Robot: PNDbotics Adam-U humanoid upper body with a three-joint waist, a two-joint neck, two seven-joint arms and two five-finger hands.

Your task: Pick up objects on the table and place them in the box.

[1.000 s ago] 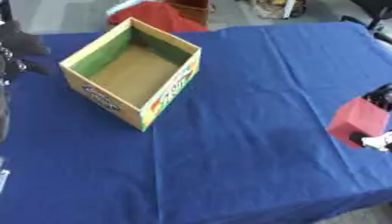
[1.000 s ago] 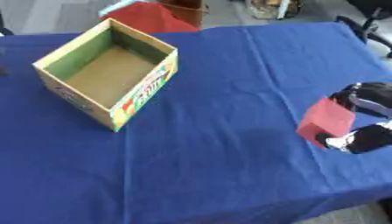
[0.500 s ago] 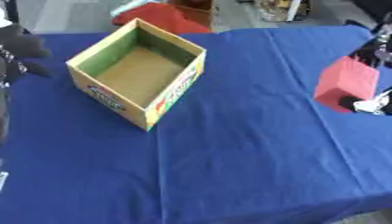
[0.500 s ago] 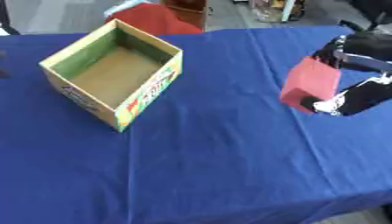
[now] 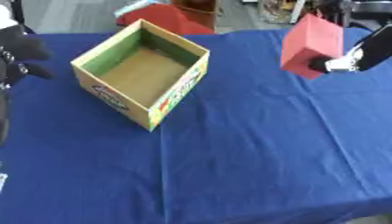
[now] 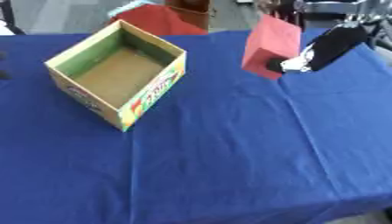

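Counter (image 5: 253, 166) w/ blue cloth fills nearly the whole view, creased toward the near right. Box (image 5: 142, 72) sits on it at the far left, open top, turned corner-on so one corner points near; green inner walls, brown floor, printed outer sides w/ red & green lettering. Nothing seen inside it.

Red block (image 6: 270, 45) is up off the cloth at the far right, tilted, well apart from the box, to its right. Right hand (image 6: 320, 49) comes in from the upper right corner & has the block pinched: dark thumb tip on the block's near lower face, rest of the hand behind its right side, far-side fingers hidden by the block. Black w/ a pale patch near the block.

Left hand (image 5: 19, 52) shows at the left edge in the left eye view, black, just left of the box, not touching it; fingers look bunched & blurred, can't tell if curled or straight. Only a dark sliver of it in the right eye view.

Beyond the far edge of the counter: a red shape (image 5: 162, 16) behind the box, off the cloth
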